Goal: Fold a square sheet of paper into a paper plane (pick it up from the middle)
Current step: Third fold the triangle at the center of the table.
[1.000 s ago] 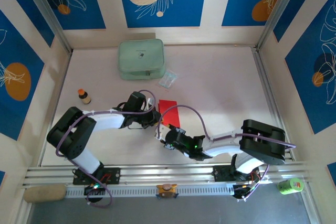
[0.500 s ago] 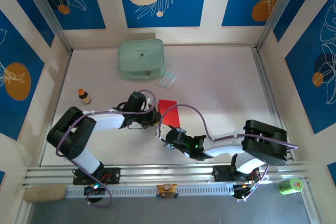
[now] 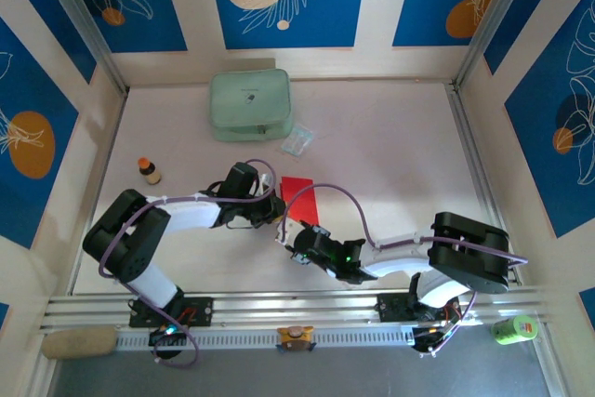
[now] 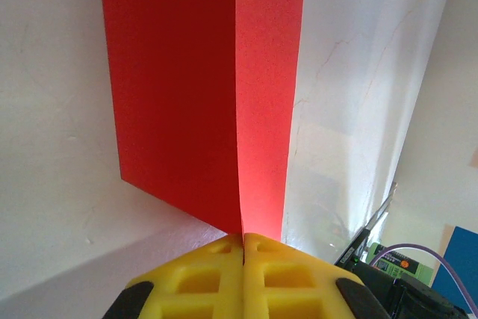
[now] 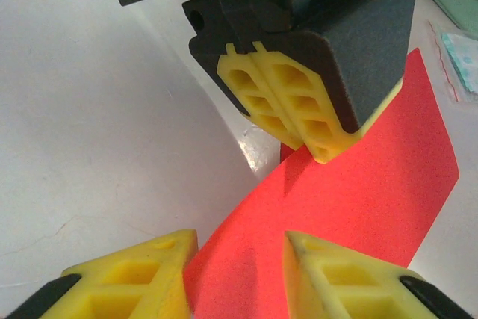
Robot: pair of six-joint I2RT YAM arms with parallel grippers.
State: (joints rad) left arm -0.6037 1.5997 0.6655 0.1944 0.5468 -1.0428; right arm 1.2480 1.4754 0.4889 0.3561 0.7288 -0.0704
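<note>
Left claw (image 4: 243, 238), clamped on the red paper (image 4: 194, 95), holds its edge raised so the parted right claw (image 5: 235, 259) can straddle it.

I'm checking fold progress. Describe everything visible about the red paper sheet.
The square sheet of paper is thin, matte, bright red, with two panels meeting at one straight crease. It sits in the middle of the table. The left gripper is shut on its creased end; the right gripper, open, straddles another edge without clamping it.
</note>
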